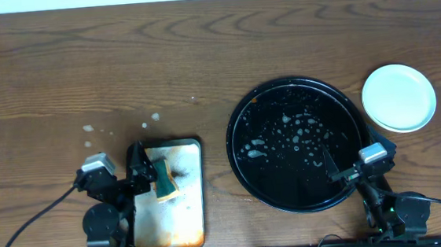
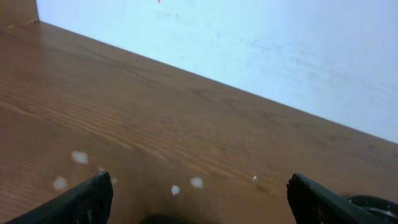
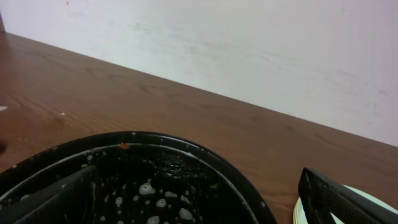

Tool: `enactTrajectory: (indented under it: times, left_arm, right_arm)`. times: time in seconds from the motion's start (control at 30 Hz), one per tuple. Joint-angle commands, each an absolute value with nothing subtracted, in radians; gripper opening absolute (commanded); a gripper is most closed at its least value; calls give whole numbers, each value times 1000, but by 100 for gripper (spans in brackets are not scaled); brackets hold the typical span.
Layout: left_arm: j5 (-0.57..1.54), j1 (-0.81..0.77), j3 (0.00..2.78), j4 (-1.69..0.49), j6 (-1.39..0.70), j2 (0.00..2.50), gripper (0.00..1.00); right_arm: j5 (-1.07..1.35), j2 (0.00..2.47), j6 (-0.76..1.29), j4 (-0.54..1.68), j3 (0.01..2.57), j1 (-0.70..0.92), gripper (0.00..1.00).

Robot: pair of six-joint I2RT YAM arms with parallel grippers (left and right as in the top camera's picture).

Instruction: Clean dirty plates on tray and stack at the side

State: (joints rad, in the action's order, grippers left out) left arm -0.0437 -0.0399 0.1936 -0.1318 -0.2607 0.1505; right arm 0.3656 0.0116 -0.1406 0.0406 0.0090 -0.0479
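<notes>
At the centre-right of the table [image 1: 121, 60], the tray [image 1: 280, 183] carries no plates. Only suds and water drops lie on its black floor, plus 1 small orange speck at the far-left rim. Just beyond the tray's far-right rim, and apart from it, the plates [image 1: 398, 98] sit on the bare wood as 1 pale round pile. The overhead view shows only the top face, which looks clean, so the count of 3 cannot be confirmed. The right gripper [image 3: 199, 180] hangs over the near-right rim of the tray, jaws spread wide, with nothing between them. Its wrist view shows the tray ahead and the edge of the pile at lower right. The left gripper [image 2: 199, 186] sits at the near left, beside the far-left corner of the metal pan [image 1: 189, 221], jaws likewise spread wide and holding nothing. The green-and-yellow sponge [image 1: 166, 180] lies in the pan just to its right; whether it touches a finger cannot be told. Several foam specks [image 1: 88, 130] dot the wood on the far side of the left arm. Judgement: the wash-and-stack step looks complete, and the task is at or near its end. The next move, if any, calls for both arms to draw back toward the near edge without brushing the tray rim or the pile. Should a plate in the pile prove smeared, the left gripper needs to close on the sponge first.
</notes>
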Motion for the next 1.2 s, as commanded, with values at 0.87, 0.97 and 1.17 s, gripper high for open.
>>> enactTrajectory:
  times: [0.87,0.97,1.17]
  left_arm:
    - [-38,0,4,-68,-229,5,90]
    - [-38,0,4,-68,-229,5,90]
    - [-38,0,4,-68,-229,5,90]
  right_arm:
    - [364,5,-151,43,6,-58,99]
    - [364,5,-151,43,6,-58,99]
    - [364,5,-151,43,6,-58,99]
